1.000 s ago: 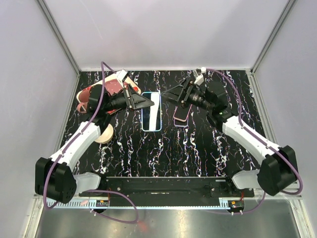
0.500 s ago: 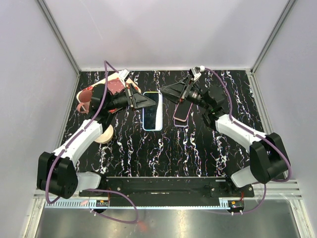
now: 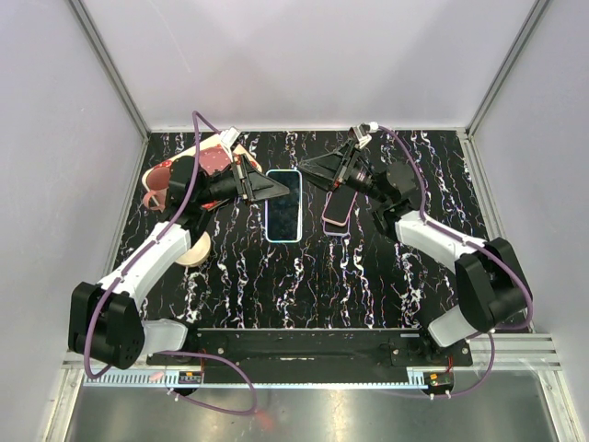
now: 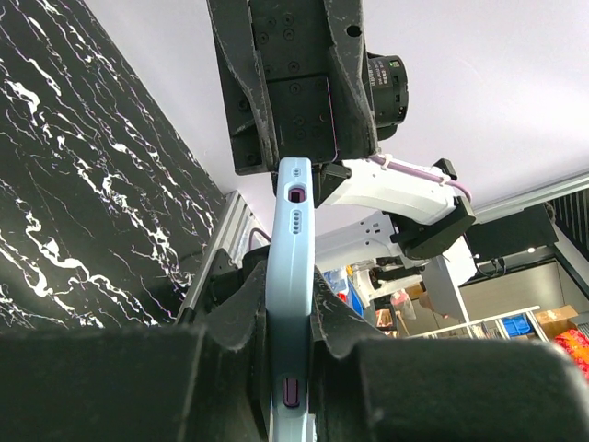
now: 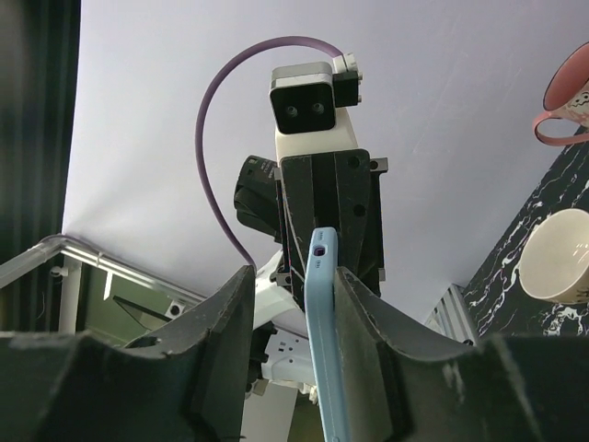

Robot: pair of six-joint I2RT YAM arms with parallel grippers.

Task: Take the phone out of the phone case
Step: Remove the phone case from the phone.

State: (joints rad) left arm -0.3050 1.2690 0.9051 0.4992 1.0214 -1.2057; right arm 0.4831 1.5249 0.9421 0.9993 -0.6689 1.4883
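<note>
Phone [image 3: 284, 219] sits in blue case [image 4: 293, 267], screen up, over mid table [image 3: 368, 276]. Left fingers [image 4: 241, 308] clamped on case, front and back, at its far-left corner. Right fingers [image 5: 230, 322] straddle far-right corner, not clamped: 1 finger against case, visible gap at other. Both arms point at each other across case. Pink/purple slab [image 3: 336, 214] flat on table, just right of phone. Cups [image 3: 158, 177] far left.
</note>
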